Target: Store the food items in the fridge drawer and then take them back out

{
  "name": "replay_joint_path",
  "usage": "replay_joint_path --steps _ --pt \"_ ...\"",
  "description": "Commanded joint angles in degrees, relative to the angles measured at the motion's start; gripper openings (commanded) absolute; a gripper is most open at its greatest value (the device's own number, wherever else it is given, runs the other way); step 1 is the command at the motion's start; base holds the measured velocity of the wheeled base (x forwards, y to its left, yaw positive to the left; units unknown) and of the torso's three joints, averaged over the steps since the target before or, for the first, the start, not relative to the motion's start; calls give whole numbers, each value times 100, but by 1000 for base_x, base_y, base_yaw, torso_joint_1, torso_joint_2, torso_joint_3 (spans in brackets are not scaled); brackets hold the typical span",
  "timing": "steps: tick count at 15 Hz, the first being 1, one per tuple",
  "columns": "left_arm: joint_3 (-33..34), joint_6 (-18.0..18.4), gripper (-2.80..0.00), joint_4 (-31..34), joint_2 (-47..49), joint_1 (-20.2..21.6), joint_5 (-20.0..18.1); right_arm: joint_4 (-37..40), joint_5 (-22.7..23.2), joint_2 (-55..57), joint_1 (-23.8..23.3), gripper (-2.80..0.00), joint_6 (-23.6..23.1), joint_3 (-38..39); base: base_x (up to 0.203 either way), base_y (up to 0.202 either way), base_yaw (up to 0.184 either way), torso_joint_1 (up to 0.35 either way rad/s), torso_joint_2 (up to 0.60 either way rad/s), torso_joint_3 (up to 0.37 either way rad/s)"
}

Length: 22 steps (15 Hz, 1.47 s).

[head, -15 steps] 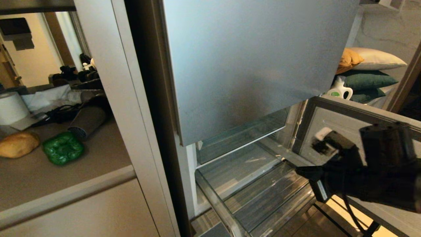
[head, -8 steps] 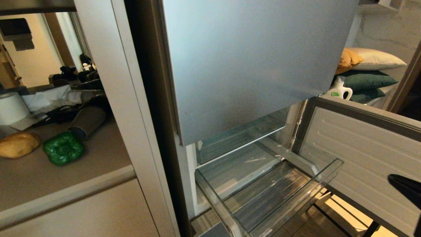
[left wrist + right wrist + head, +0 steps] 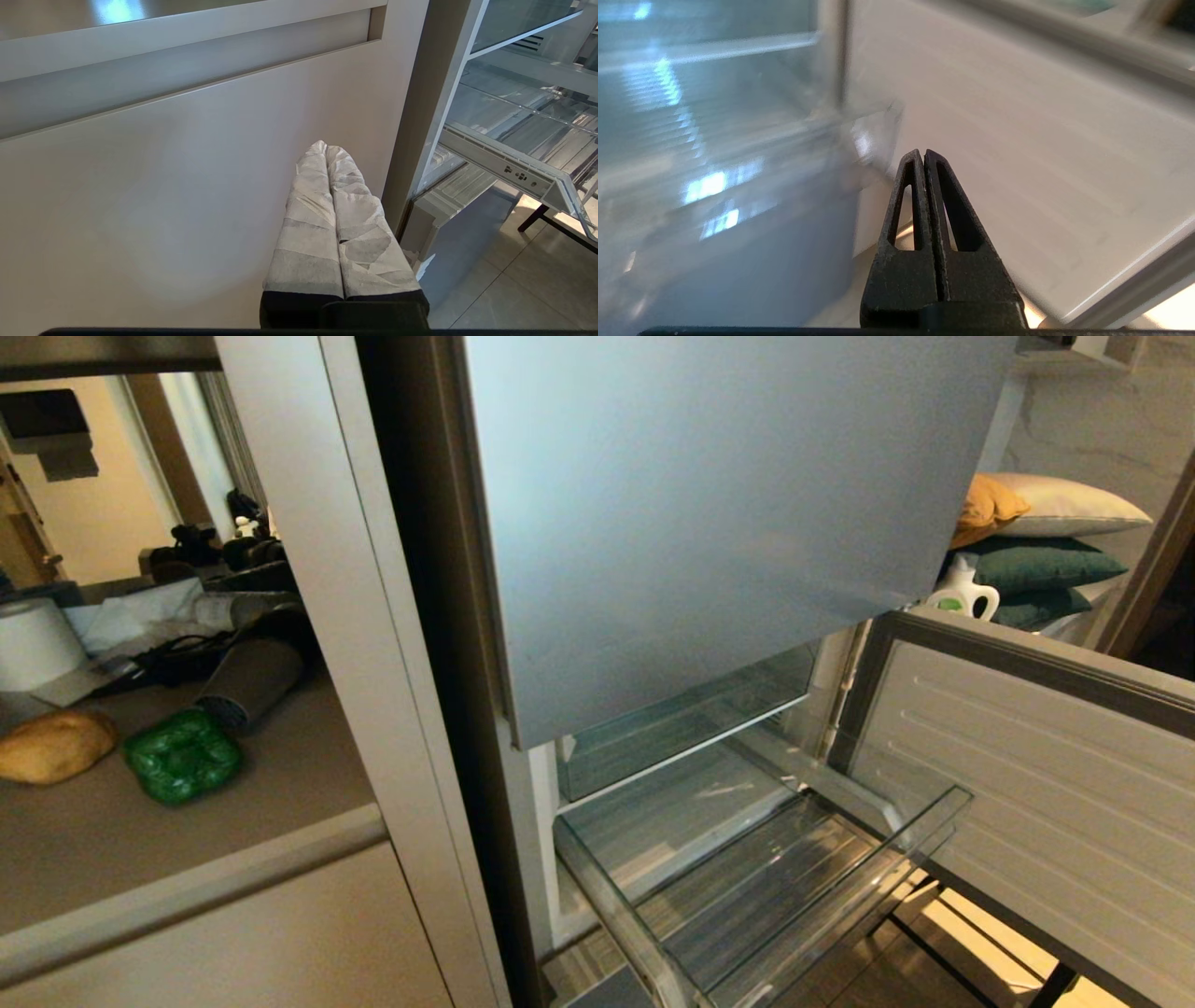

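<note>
Beige counter [image 3: 187, 840] (beside open fridge [image 3: 709, 523])

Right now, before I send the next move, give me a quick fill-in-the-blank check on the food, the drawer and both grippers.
1. The tan-brown oval potato and the glossy green bell pepper both lie on the ____.
2. The clear plastic fridge drawer stands pulled out and holds ____ food.
3. The white-wrapped left gripper and the black right gripper are both ____.

Missing words: counter; no; shut

Dim warm light, r-wrist motion blur
</note>
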<state>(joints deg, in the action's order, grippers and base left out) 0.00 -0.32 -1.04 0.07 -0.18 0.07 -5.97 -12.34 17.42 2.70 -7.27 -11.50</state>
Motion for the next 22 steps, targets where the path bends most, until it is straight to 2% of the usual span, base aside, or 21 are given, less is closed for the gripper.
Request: replay_joint_path --steps 1,2,4,6,19,22 --pt "35 -3 -280 -2 1 1 1 139 375 -751 -247 -280 -28 478 0 0 0 0 0 0" --pt "35 -3 -280 -2 1 1 1 232 579 -1080 -264 -280 -72 824 0 0 0 0 0 0" --pt "35 -3 -280 -2 1 1 1 301 1049 -1718 -277 -280 -19 1019 0 0 0 0 0 0" --pt "35 -3 -280 -2 1 1 1 687 1374 -1737 -287 -280 274 1136 0 0 0 0 0 0" --pt "35 -3 -280 -2 1 1 1 676 1418 -1733 -287 -280 288 1141 0 0 0 0 0 0" --pt "35 -3 -280 -2 1 1 1 676 1384 -1733 -287 -280 340 1141 -151 0 2 11 1 3"
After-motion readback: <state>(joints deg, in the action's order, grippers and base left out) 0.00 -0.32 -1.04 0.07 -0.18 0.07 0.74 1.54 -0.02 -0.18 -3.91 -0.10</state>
